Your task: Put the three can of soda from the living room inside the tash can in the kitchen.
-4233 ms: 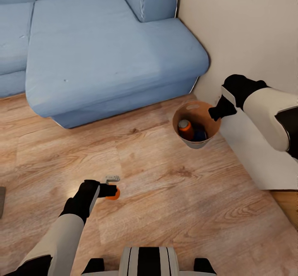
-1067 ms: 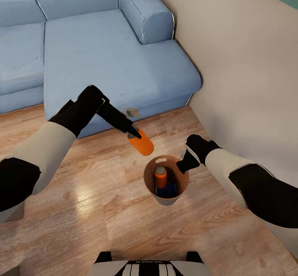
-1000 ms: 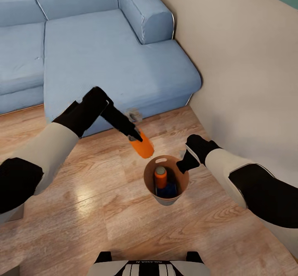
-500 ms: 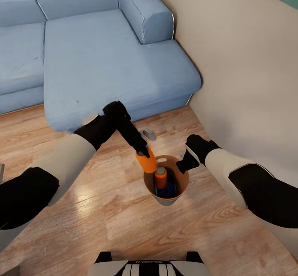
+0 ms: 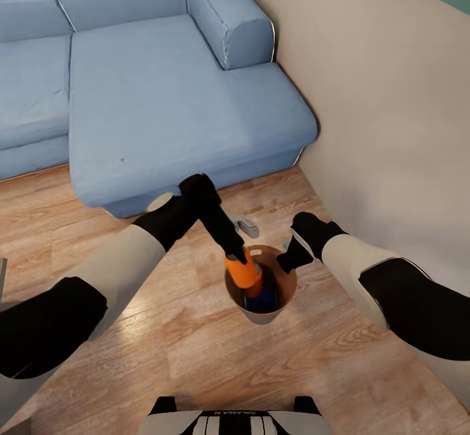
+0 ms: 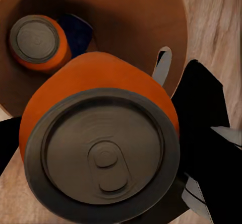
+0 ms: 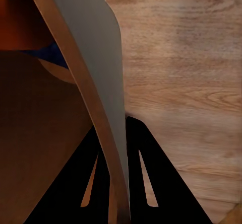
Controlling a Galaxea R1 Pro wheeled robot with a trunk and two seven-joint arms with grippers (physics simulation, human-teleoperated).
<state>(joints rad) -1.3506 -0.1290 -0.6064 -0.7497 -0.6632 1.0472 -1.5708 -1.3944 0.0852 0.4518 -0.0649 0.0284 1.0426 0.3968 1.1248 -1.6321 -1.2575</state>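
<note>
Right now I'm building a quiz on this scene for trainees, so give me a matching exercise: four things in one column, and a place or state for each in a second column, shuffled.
Things:
1. left hand
2. right hand
3. blue can
4. sofa

Places or states:
A. at the bottom of the bin, beside an orange can
B. clamped on the bin's rim
C. against the wall, beyond the bin
D. holding an orange can over the bin's mouth

Pairs: 1-D, 2-B, 3-A, 4-C
</note>
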